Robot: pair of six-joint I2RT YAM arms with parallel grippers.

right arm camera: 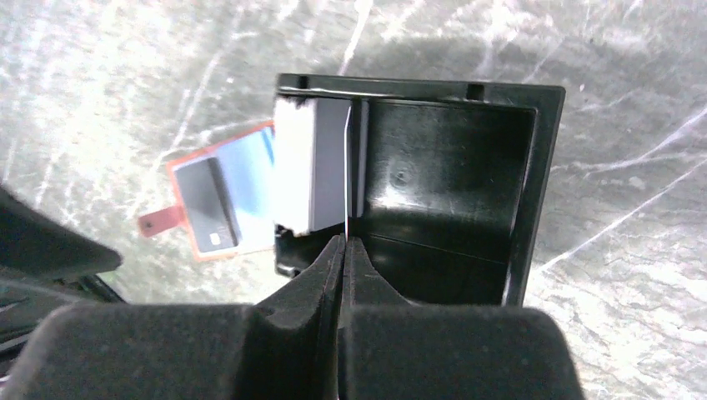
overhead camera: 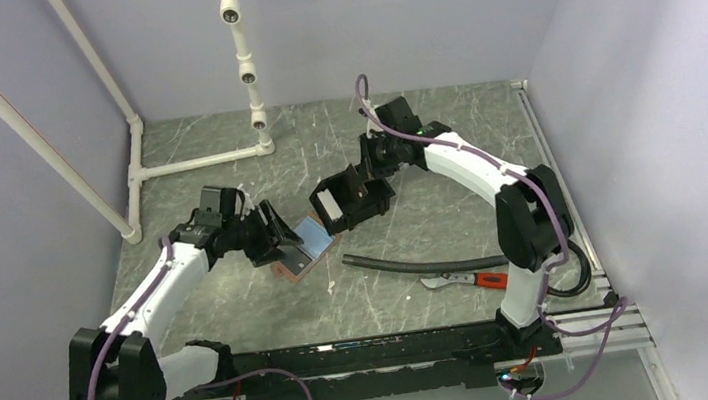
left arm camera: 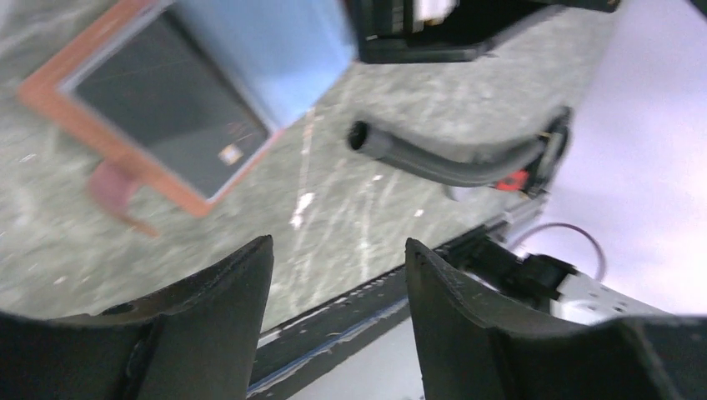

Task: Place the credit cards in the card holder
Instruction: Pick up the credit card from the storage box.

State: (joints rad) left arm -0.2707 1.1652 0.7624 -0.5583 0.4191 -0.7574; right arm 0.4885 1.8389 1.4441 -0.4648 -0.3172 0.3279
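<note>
Right wrist view: the right gripper (right arm camera: 343, 250) is pinched shut on a thin card (right arm camera: 345, 167), edge-on inside the box (right arm camera: 534, 167). The holder (right arm camera: 161, 222) lies just left of the box with two cards (right arm camera: 250, 167) on it. Beyond it, the left gripper (left arm camera: 338, 246) gapes empty over bare table (left arm camera: 350, 208).
</note>
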